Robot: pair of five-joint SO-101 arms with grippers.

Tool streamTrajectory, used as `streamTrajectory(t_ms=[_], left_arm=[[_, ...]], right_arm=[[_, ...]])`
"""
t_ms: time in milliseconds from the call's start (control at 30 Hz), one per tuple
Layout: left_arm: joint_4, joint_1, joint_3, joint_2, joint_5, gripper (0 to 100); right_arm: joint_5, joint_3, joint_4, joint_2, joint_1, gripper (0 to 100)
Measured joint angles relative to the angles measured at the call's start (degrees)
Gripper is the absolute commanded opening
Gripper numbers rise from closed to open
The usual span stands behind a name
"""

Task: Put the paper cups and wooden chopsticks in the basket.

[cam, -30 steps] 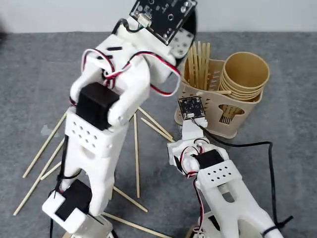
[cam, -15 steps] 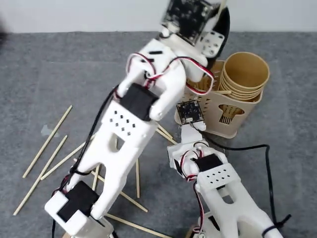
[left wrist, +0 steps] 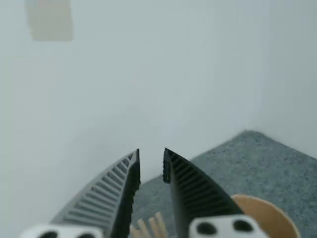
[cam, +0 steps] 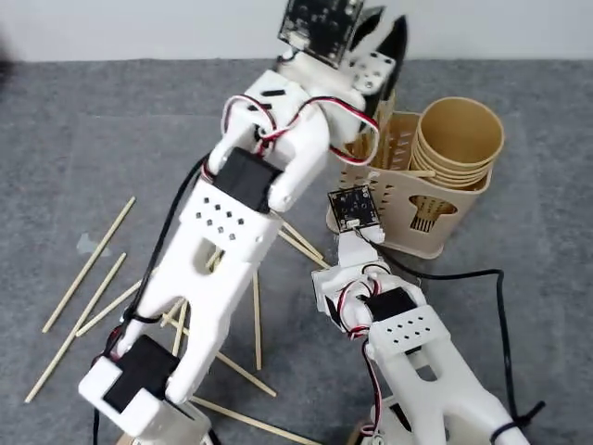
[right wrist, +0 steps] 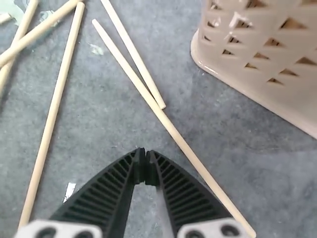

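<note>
Now left gripper (left wrist: 151, 151) is hovering released above basket (cam: 463, 209); right gripper (right wrist: 145, 157) is sitting clenched, empty, chopsticks (right wrist: 163, 115) lying just ahead.

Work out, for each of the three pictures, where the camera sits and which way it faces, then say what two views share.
High view: fixed above the table, looking down on both arms, the basket and loose chopsticks.
Left wrist view: on the raised left arm, facing the wall past its open tool.
Right wrist view: on the right arm, facing down at the table past its shut tool.
Shared: high and right wrist views both show basket and chopsticks.
</note>
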Motion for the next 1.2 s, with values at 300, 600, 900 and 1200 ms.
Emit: streamTrajectory(t_ms=[300,600,900,1200], left_arm=[[24.7,-12.0,-3.8,-14.2,0.0,5],[48.3,-20.8,-3.8,-22.6,-7.6,1],[60.1,-33.3,0.4,-25.8,-8.2,1],[48.0,-43.3,29.1,-33.4,-8.2,1]], right_arm=[[0.1,0.0,0.0,0.0,0.0,1.2],[0.3,0.0,0.0,0.0,-0.1,1.2],[3.9,-5.8,11.4,0.0,-2.9,1.2],[3.9,-19.5,21.0,0.0,-9.2,7.4]])
